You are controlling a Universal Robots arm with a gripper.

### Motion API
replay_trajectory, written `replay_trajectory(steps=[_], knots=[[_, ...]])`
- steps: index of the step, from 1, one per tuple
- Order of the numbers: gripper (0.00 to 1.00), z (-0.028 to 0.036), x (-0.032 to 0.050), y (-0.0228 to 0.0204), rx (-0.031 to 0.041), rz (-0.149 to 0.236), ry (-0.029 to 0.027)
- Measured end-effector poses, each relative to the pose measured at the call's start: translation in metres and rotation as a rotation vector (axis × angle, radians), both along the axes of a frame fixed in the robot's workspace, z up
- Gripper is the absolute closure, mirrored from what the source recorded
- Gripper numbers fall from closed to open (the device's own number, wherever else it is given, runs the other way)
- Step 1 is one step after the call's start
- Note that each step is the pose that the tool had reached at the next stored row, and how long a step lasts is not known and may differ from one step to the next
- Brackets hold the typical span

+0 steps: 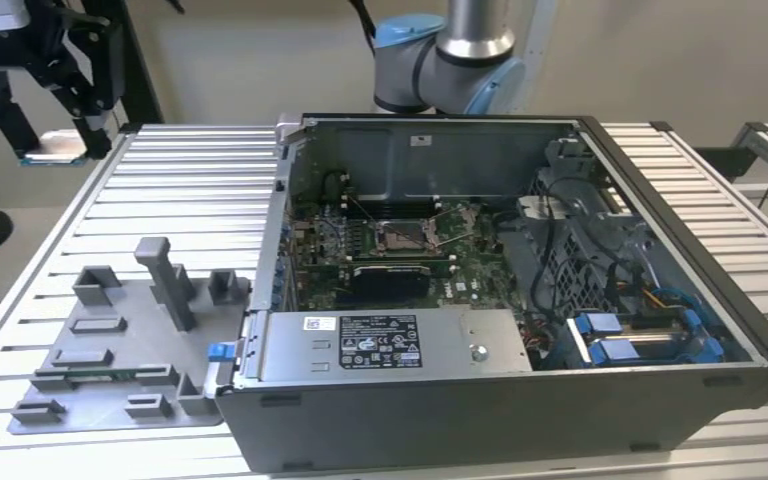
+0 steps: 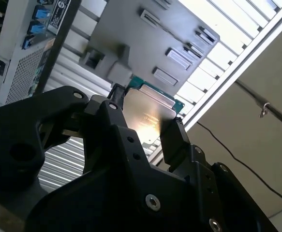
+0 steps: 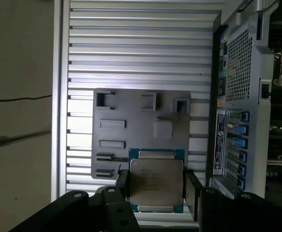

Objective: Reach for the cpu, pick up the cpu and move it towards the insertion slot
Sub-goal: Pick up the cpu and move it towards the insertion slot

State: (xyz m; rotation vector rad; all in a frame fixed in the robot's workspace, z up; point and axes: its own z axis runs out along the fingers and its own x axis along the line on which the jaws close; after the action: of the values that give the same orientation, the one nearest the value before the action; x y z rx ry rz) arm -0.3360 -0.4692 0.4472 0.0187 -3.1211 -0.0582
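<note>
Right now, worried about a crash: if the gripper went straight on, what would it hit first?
Probably the slatted table at the grey fixture plate's edge; depth is unclear. The gripper holds the chip.

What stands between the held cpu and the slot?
The cpu, gripped in the fingers, hangs to the exterior view's left of the case. The case's side wall rises between it and the slot; the open top leaves the slot uncovered.

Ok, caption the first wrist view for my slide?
End effector gripping the cpu, with the grey fixture plate and case beyond it.
</note>
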Motion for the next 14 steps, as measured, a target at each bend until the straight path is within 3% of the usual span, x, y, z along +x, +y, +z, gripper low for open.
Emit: replay_trajectory(steps=[14], knots=[[1.0,-0.0001,0.0327,0.0,-0.0003,0.0,0.0]])
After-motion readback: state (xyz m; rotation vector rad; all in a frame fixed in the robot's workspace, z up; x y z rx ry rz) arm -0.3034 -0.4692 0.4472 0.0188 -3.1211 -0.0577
